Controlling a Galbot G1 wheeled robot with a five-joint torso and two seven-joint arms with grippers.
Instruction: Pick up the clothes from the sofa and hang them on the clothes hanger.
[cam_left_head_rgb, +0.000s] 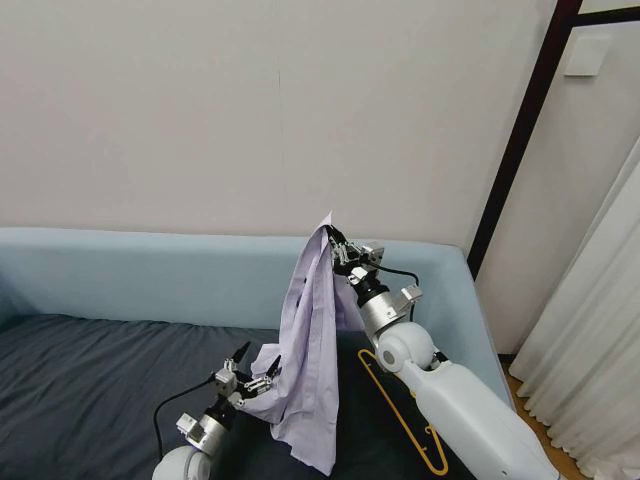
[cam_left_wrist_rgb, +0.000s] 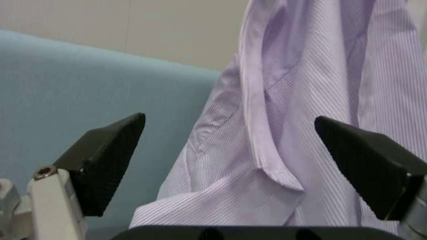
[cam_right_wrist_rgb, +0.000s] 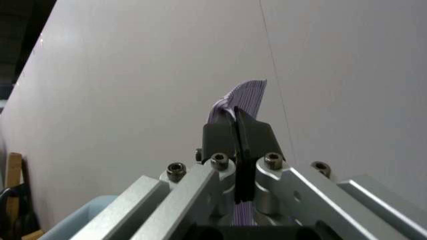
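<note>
While the right pincer (cam_left_head_rgb: 335, 243) is raised in front of the pale wall (cam_left_head_rgb: 250, 110), above the top edge of the sofa's backrest, its two fingers are pressed together on a small tuft of a lilac, finely striped shirt (cam_left_head_rgb: 318, 340). The right wrist view shows that tuft poking out past the closed fingertips.

From this pinch the shirt hangs straight down. Its long axis is vertical, with the gripped point at the top and the loose hem at the bottom, low over the near part of the dark seat cushion (cam_left_head_rgb: 80, 370). The cloth is bunched narrow near the top and spreads wider lower down, where a collar or placket edge folds across it.

Low and near, just left of the hanging cloth, the left pincer (cam_left_head_rgb: 256, 362) is spread wide and holds nothing. Its fingers point toward the shirt's lower left edge. In the left wrist view the cloth fills the space beyond the two black fingertips, and I cannot tell whether either tip touches it.

On the light blue sofa (cam_left_head_rgb: 130, 275), a yellow hanger (cam_left_head_rgb: 395, 402) lies flat on the seat to the right of the shirt, beside the right arm.
</note>
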